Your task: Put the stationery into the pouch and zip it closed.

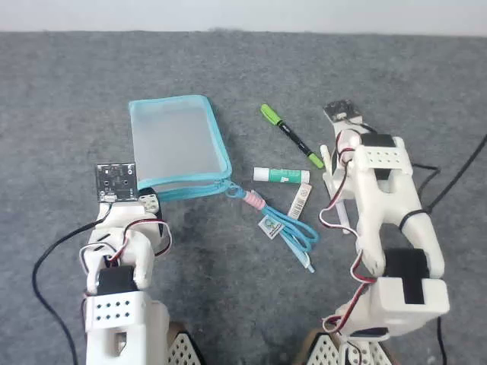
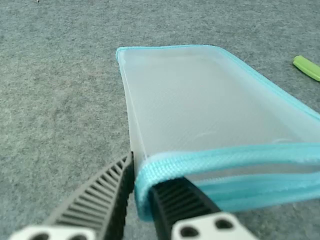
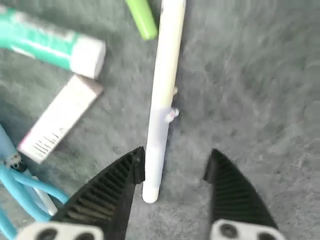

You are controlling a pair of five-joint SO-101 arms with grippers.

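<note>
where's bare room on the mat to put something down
Bare: the mat left of the pouch, the far strip beyond the pouch and green pen, and the near middle between the two arms. Crowded: from the pouch's zip end to the right arm, where glue stick, eraser, cord and white pen lie.

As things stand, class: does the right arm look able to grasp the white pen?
Probably yes. The right gripper is open around the end of the white pen, which lies close to one finger; nothing blocks it.
</note>
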